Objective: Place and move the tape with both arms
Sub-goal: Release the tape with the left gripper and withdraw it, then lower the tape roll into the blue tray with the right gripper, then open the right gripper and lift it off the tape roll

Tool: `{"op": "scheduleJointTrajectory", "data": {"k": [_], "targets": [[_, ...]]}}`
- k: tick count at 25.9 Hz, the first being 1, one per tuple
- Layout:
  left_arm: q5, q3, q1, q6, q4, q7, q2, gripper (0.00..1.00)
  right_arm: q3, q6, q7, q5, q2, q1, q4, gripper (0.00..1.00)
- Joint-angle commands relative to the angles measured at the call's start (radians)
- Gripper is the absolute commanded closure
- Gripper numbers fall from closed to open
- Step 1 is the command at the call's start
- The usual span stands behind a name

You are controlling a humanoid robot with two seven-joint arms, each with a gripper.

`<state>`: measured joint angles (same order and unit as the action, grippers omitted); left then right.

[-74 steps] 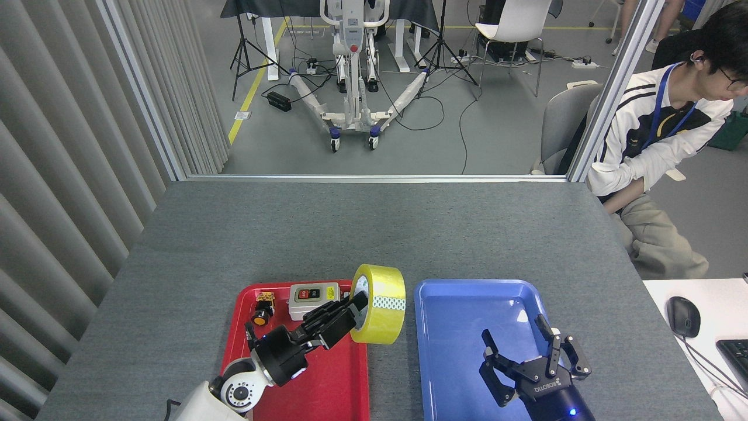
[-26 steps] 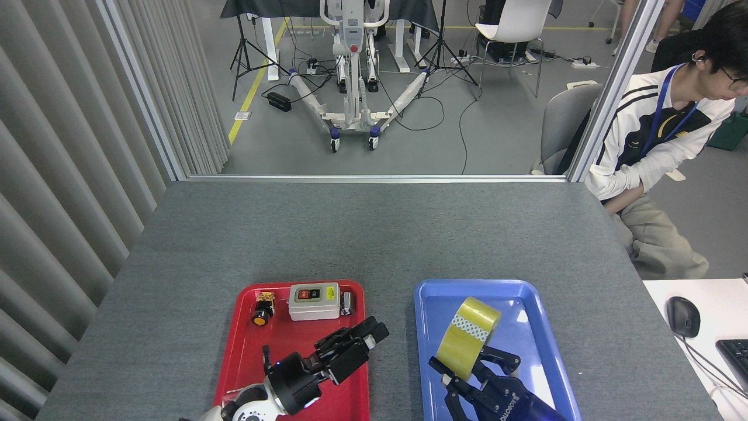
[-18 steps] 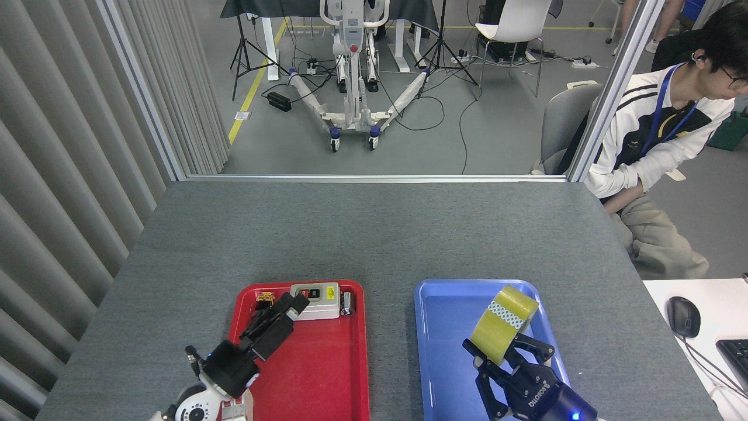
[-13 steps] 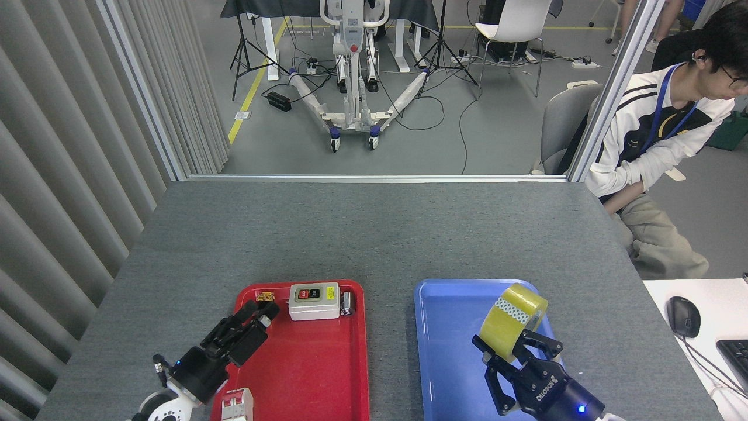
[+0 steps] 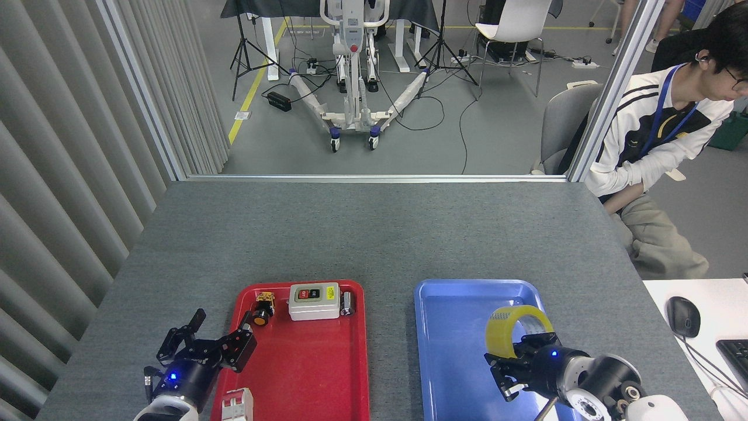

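Tape, a yellow translucent roll, sits in the lower right of the frame above the blue tray, held on edge by the right gripper, whose black fingers are clenched around the lower part of the roll. Whether the roll already touches the tray floor cannot be told from this angle. The main risk is at release: a roll standing on its rim is likely to roll or tip once the fingers let go, and since it sits toward the tray's right side it could run against the low wall or over it onto the grey table. A finger hooked inside the core could also drag the roll along as the arm pulls back. The left gripper, in the lower left of the frame, holds nothing; its fingers are spread apart above the table, at the left edge of the red tray. That tray carries a white switch box, an orange push button, a small metal cylinder and a white and red part at the bottom edge, all well apart from the tape. Nothing lies in the blue tray to block the placing. A seated person in the upper right stays beyond the table.
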<state>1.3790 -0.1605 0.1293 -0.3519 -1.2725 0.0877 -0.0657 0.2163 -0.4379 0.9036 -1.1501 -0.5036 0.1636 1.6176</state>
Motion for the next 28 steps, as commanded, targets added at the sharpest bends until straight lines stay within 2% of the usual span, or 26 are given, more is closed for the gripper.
{"op": "scheduleJointTrajectory", "data": {"k": [1,2,4,6,7,11,15,17,20,22,24,26,28], "targets": [[0.002,0.009,0.001,0.016,-0.001,0.004,0.001,0.0,0.026,0.036,0.121,0.007,0.014,0.03,-0.024,0.63],[0.002,0.009,0.003,0.016,0.002,0.003,0.001,0.0,0.032,0.061,0.12,0.006,0.014,0.03,-0.031,0.47],[0.002,0.009,0.009,0.028,0.013,0.003,0.006,0.0,0.046,0.116,0.12,0.004,0.019,0.03,-0.035,0.31],[0.0,0.009,0.035,0.03,0.036,0.003,0.007,0.0,0.057,0.177,0.117,0.003,0.04,0.03,-0.038,0.05],[0.0,0.009,0.053,0.028,0.044,0.003,0.006,0.0,0.057,0.202,0.112,0.001,0.048,0.028,-0.039,0.02],[0.0,0.007,0.062,0.016,0.039,0.003,-0.005,0.0,0.055,0.226,0.067,0.004,0.05,0.025,-0.039,0.01],[0.002,0.01,0.07,0.017,0.045,0.003,-0.016,0.0,0.048,0.228,-0.054,0.004,0.05,0.014,-0.038,0.01],[-0.014,0.036,0.069,-0.007,0.03,0.003,-0.063,0.0,0.043,0.228,-0.075,0.003,0.05,0.001,-0.039,0.01],[-0.184,0.098,0.075,-0.102,0.045,0.001,-0.197,0.0,0.009,0.229,-0.137,0.004,0.051,-0.015,-0.03,0.01],[-0.296,0.173,0.082,-0.11,0.036,0.001,-0.23,0.0,-0.052,0.229,-0.265,0.004,0.062,-0.056,-0.027,0.01],[-0.314,0.274,0.085,-0.067,-0.036,-0.002,-0.243,0.0,-0.1,0.229,-0.448,-0.002,0.089,-0.096,-0.028,0.02],[-0.316,0.303,0.079,0.08,-0.091,-0.019,-0.267,0.0,-0.138,0.232,-0.683,-0.063,0.111,-0.136,-0.031,0.02],[-0.316,0.311,0.055,0.203,-0.159,-0.019,-0.259,0.0,-0.155,0.286,-0.882,-0.128,0.123,-0.17,-0.038,0.02]]}}
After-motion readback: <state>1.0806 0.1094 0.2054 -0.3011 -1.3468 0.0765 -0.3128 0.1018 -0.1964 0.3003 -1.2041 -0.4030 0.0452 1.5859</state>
